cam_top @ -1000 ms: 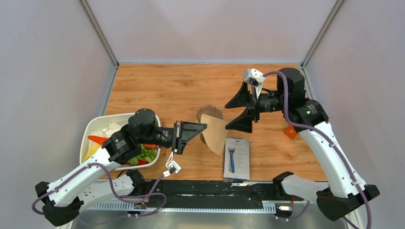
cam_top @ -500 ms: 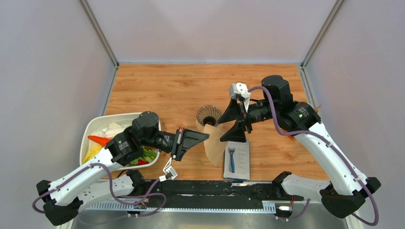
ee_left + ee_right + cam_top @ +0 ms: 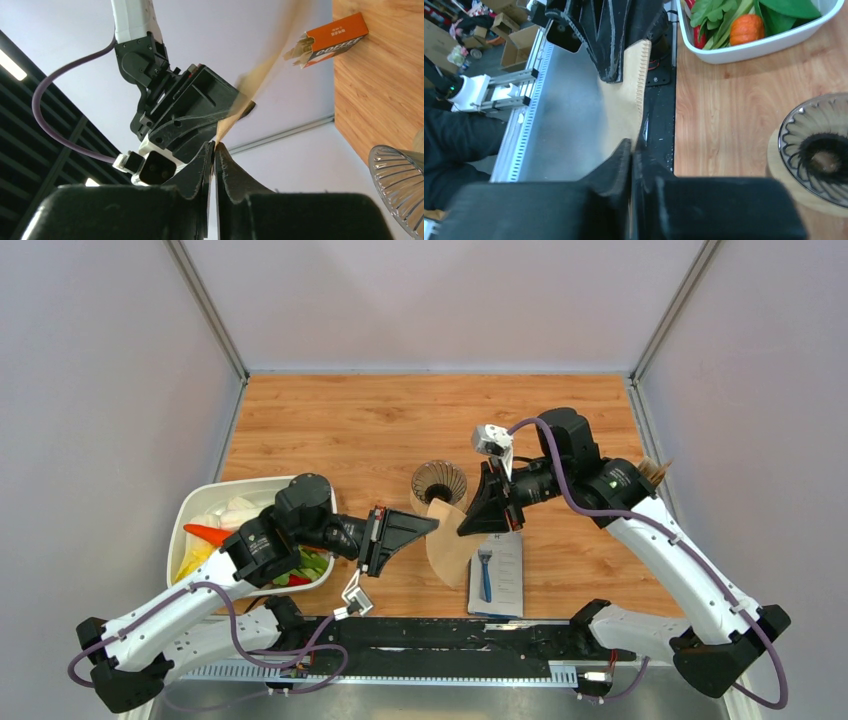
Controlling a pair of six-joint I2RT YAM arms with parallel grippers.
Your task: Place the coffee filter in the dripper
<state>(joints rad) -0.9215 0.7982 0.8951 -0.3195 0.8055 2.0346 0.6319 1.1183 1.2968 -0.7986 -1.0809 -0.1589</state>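
The coffee filter (image 3: pixel 448 546), a flat tan paper fan, hangs in the air just in front of the dripper (image 3: pixel 438 483), held from both sides. My left gripper (image 3: pixel 430 525) is shut on its left corner, and the paper edge rises from between the fingertips in the left wrist view (image 3: pixel 215 145). My right gripper (image 3: pixel 466 529) is shut on the opposite edge, with a tan sliver showing between its jaws in the right wrist view (image 3: pixel 631 150). The filter (image 3: pixel 624 95) spans the gap between the two grippers. The ribbed brownish dripper (image 3: pixel 819 145) stands upright on the table, with nothing in it.
A white tub (image 3: pixel 190 512) of toy vegetables sits at the left beside my left arm. A blue razor package (image 3: pixel 497 573) lies flat under the filter's right side. An orange coffee box (image 3: pixel 336 33) lies near the table's right edge.
My right arm swung left and down to the filter, and its wide-open jaws closed on the paper's right edge. The left gripper kept its hold and sank slightly.
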